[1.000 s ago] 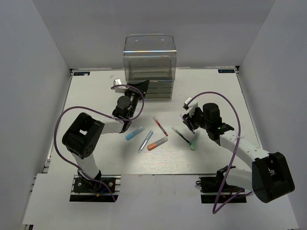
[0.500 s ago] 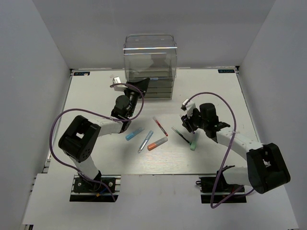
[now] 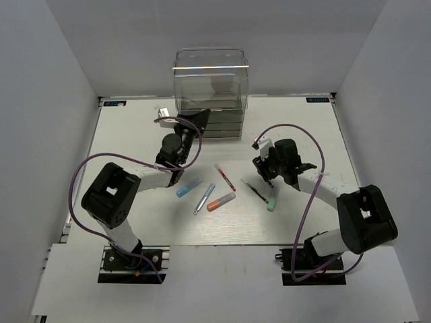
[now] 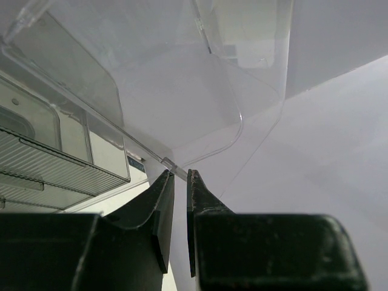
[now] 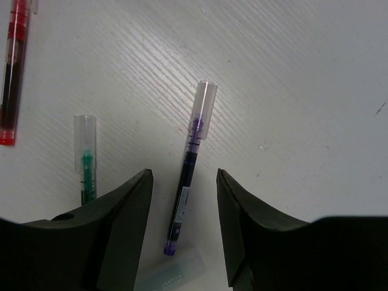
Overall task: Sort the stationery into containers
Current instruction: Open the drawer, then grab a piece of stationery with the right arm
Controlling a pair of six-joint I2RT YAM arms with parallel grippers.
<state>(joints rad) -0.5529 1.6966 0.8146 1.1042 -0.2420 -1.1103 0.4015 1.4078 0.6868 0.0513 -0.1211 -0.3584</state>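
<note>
The clear drawer unit [image 3: 210, 87] stands at the back middle. My left gripper [image 3: 197, 120] is at its front left corner. In the left wrist view its jaws [image 4: 180, 173] are nearly closed on a thin clear plastic edge [image 4: 121, 130] of the unit. My right gripper [image 3: 262, 168] is open, and in the right wrist view [image 5: 183, 176] it straddles a dark purple pen [image 5: 191, 176] lying on the table. A green pen [image 5: 86, 163], a red pen [image 5: 12, 73] and the mint-green marker [image 5: 173, 274] lie close by. A blue marker [image 3: 189, 188], a silvery-blue pen [image 3: 204, 198] and an orange marker [image 3: 221, 201] lie mid-table.
The red pen [image 3: 225, 177] lies between the two arms, and the mint-green marker [image 3: 273, 198] lies just right of the dark pens [image 3: 256, 192]. Grey walls close in the white table [image 3: 135, 134] on three sides. Purple cables loop over both arms.
My right gripper has moved a little left and toward the back and now sits over the dark pens. My left gripper has stayed at the drawer unit's corner.
</note>
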